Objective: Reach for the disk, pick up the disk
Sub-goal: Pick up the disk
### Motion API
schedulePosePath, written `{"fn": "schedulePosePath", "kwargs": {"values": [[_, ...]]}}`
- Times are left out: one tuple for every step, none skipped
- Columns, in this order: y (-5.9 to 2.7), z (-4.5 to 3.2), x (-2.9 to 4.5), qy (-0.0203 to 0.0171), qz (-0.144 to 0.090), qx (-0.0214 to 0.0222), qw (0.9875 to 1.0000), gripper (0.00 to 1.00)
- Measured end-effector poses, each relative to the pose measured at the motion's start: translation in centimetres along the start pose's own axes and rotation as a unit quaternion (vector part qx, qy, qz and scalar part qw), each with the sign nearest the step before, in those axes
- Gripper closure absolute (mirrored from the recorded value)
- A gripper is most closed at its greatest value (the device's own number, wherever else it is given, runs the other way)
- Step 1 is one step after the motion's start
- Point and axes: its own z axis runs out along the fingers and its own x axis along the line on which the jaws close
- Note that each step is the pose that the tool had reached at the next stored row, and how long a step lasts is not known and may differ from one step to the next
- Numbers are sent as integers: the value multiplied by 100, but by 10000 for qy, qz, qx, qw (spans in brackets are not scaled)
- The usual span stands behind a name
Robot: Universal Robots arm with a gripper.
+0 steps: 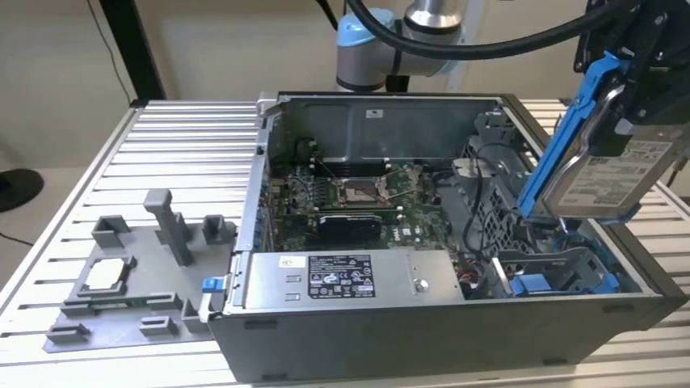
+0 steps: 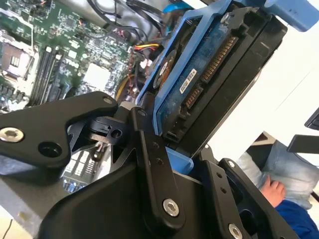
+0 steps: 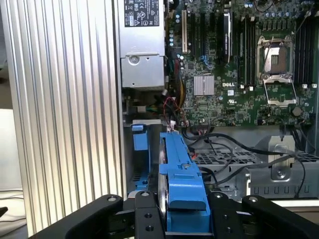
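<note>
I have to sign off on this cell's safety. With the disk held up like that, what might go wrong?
The disk hangs tilted in the end effector above the open computer case; a slip would likely drop it onto the motherboard or the loose cables. A person's hand sits close by in the second wrist view, so contact is possible.

The disk [image 1: 606,174] is showing silver metal with a white printed label inside a blue bracket. The gripper [image 3: 185,219] is looking black. The motherboard [image 3: 239,74] is appearing dark green, and the table [image 1: 183,145] is showing silver ribs.
</note>
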Motion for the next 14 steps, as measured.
{"fn": "schedulePosePath", "kwargs": {"values": [[-2, 0, 24, 0, 0, 0, 10000, 100], [-3, 0, 49, 0, 1, 0, 10000, 100], [-5, 1, 72, 0, 1, 0, 10000, 100], [-6, 1, 94, 0, 1, 0, 10000, 100], [-7, 2, 114, 0, 1, 0, 10000, 100], [-8, 1, 132, 1, 1, 0, 10000, 100], [-9, 2, 146, 0, 1, 0, 10000, 100], [-10, 2, 156, 1, 1, 0, 10000, 100], [-10, 2, 164, 1, 1, 0, 10000, 100], [-11, 2, 173, 0, 1, 0, 10000, 100], [-11, 3, 181, 0, 1, 0, 10000, 100], [-12, 2, 188, 0, 1, 0, 10000, 100], [-12, 3, 192, 0, 1, 0, 10000, 100], [-12, 3, 192, 0, 1, 0, 10000, 100]]}}
